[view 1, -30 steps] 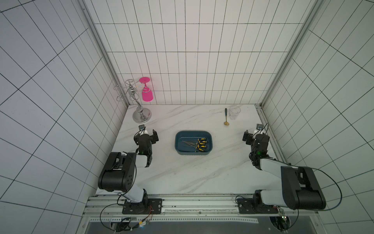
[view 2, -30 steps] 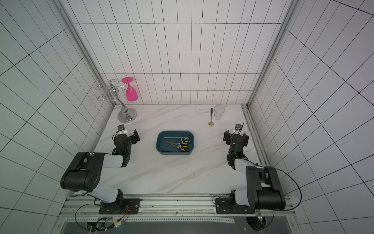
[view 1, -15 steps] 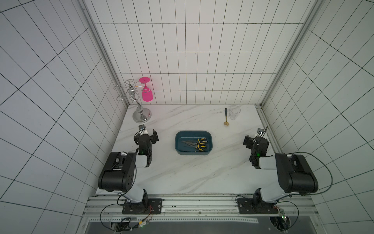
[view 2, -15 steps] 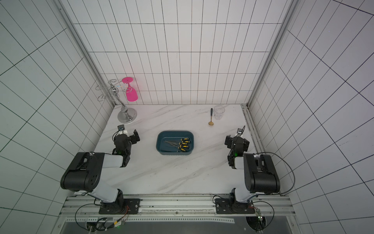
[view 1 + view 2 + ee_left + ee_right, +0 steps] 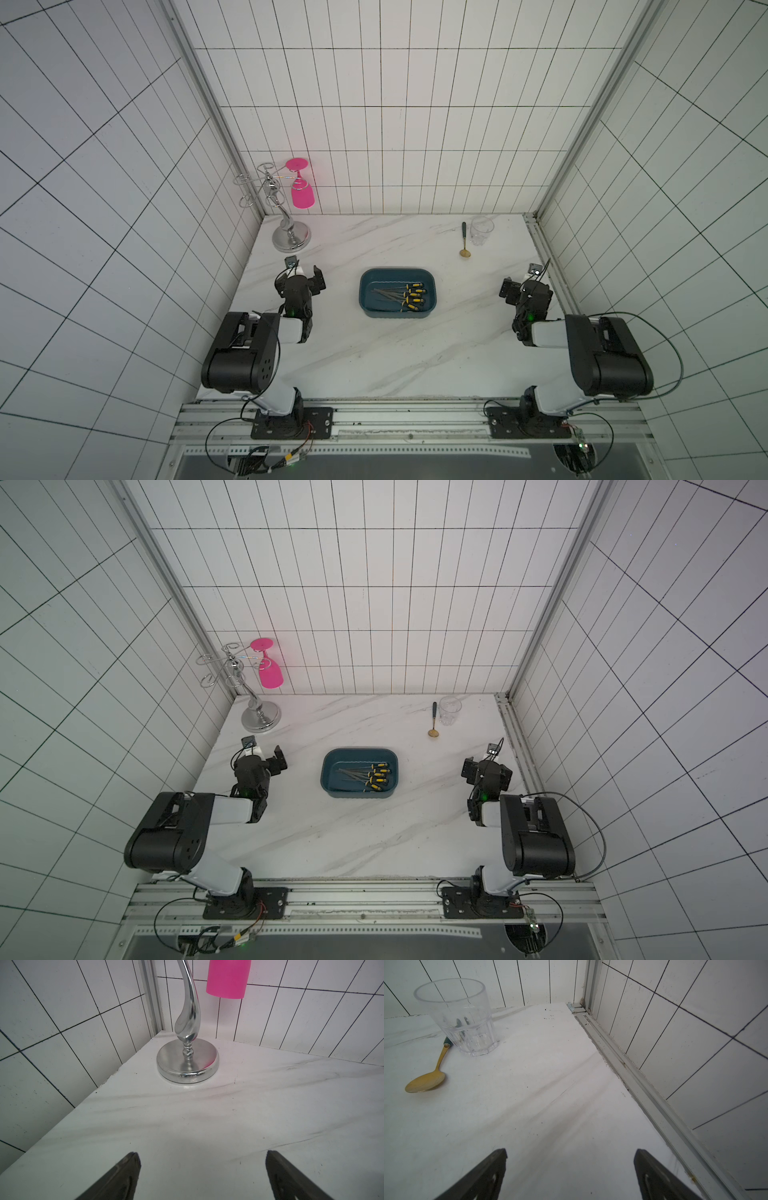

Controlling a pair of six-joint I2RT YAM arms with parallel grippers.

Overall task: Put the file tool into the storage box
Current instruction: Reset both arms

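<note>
Storage box (image 5: pixel 368 300) | files (image 5: pixel 405 296) inside | left tool (image 5: pixel 201 1153) wide apart, empty | right tool (image 5: pixel 570 1150) likewise

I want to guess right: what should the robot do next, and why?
Probably just rest its arms: the file tools lie inside the storage box, none shows on the table, and the left gripper and right gripper are open and empty.

Storage box (image 5: pixel 397 271): shallow dark teal tub, rounded corners, open top up, standing mid-counter (image 5: pixel 395 357).
File tools (image 5: pixel 409 296): several, black-and-yellow handles, thin grey blades; lying flat inside the box, handles bunched toward its right side, blades pointing left.
</note>
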